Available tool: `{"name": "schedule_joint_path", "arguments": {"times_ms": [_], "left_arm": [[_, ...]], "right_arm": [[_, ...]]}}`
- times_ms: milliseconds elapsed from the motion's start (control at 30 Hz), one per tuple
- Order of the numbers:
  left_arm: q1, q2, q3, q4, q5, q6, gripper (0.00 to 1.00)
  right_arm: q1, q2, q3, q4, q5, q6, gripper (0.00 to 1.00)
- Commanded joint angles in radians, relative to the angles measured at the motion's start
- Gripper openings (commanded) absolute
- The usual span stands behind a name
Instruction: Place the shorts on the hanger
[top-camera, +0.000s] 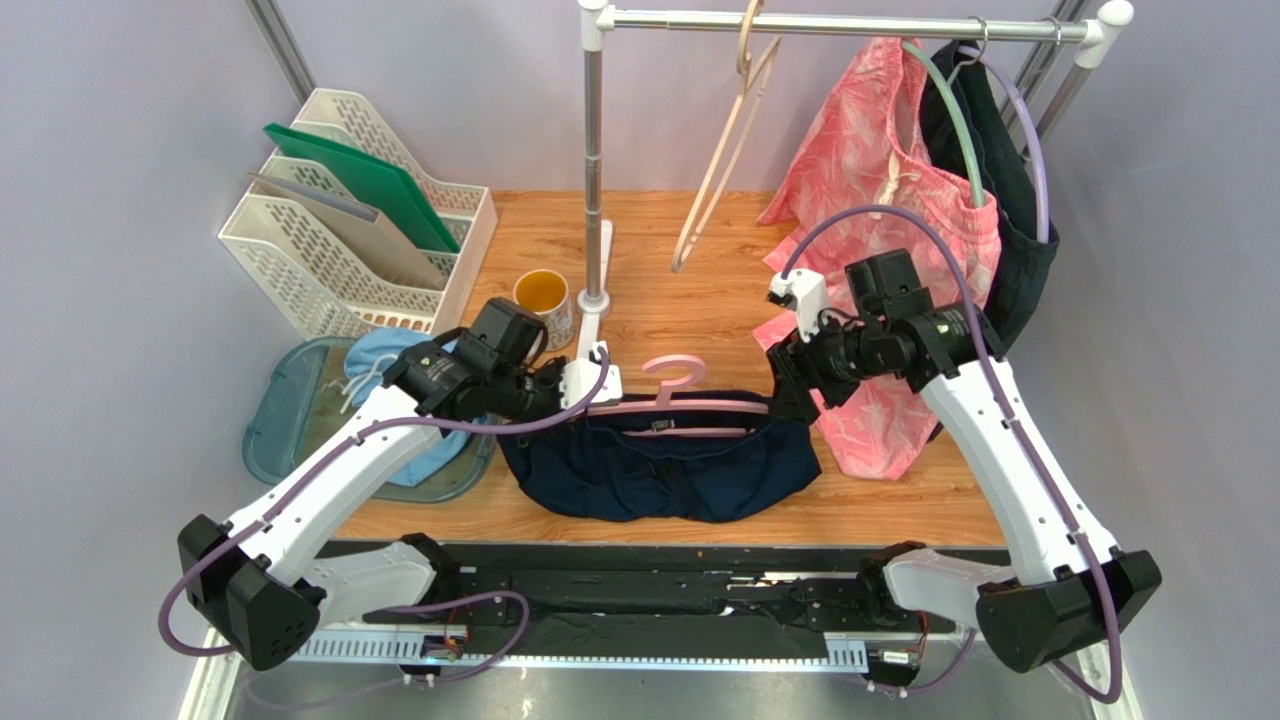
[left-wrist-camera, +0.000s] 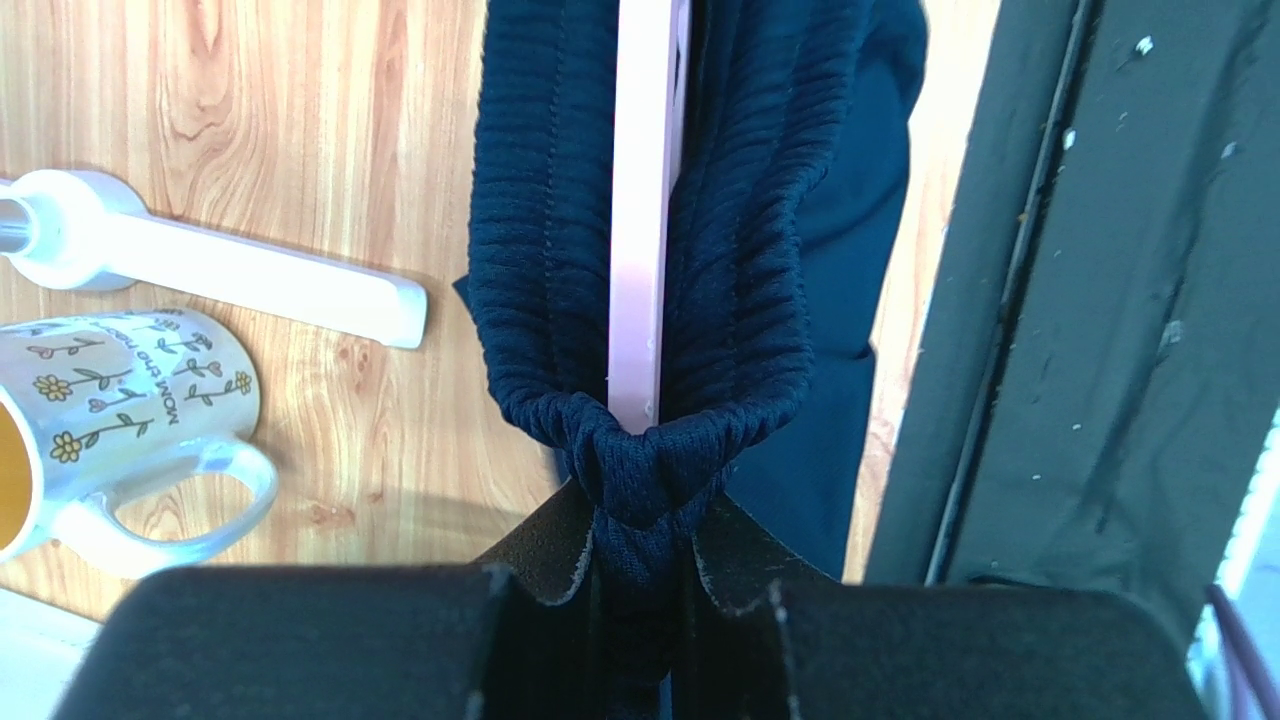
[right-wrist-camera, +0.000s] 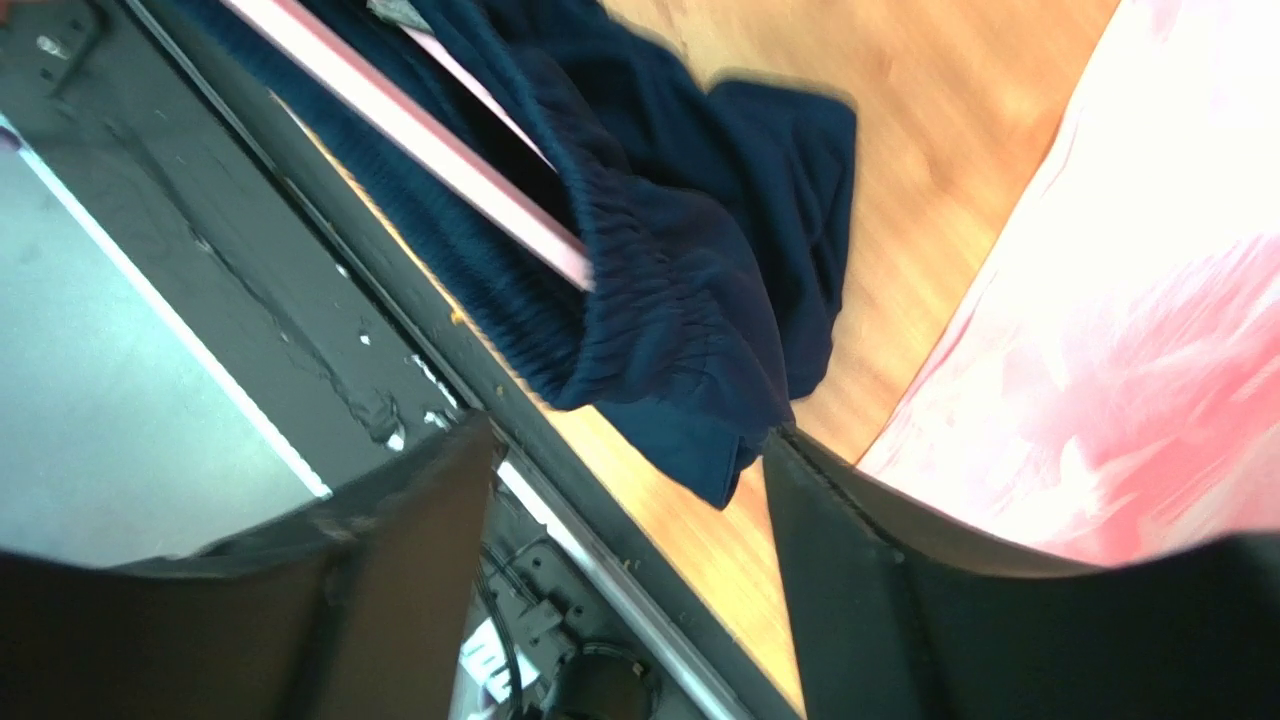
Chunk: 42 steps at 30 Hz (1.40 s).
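Shorts on hanger: left jaws pinch waistband end; right jaws spread at other end.

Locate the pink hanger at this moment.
In the top view the pink hanger lies mid-table, inside the waistband of the navy shorts, between the left gripper and right gripper.
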Motion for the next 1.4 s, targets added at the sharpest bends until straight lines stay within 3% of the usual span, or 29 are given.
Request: {"name": "schedule_joint_path", "arguments": {"times_ms": [0,200,367,567,800,967,1100,1200,1367], "left_arm": [[-0.008,-0.005,0.078,0.001,0.056,-0.067,0.00],[-0.013,-0.023,0.097,-0.004,0.140,-0.070,0.00],[-0.015,-0.046,0.100,-0.009,0.206,-0.083,0.00],[-0.015,-0.065,0.104,-0.001,0.257,-0.090,0.00],[-0.015,-0.080,0.094,0.001,0.272,-0.092,0.00],[-0.015,-0.086,0.081,0.004,0.274,-0.089,0.00],[-0.015,-0.095,0.077,0.002,0.274,-0.086,0.00],[-0.012,-0.111,0.066,-0.009,0.266,-0.086,0.02],[0.028,-0.125,0.057,-0.059,0.272,-0.069,0.28]], "right_arm": [[-0.001,-0.061,0.070,0.029,-0.125,-0.045,0.71],[0.063,-0.178,-0.045,0.288,-0.273,-0.076,0.72],[0.209,-0.226,-0.148,0.501,-0.244,-0.137,0.69],[0.277,-0.170,-0.183,0.566,-0.230,-0.197,0.65],[0.320,-0.126,-0.206,0.557,-0.245,-0.324,0.45],[0.335,-0.150,-0.226,0.502,-0.248,-0.398,0.39],[0.337,-0.172,-0.223,0.467,-0.216,-0.398,0.00],[0.335,-0.199,-0.212,0.438,-0.175,-0.406,0.00],[0.323,-0.259,-0.197,0.382,-0.147,-0.398,0.00]]}}
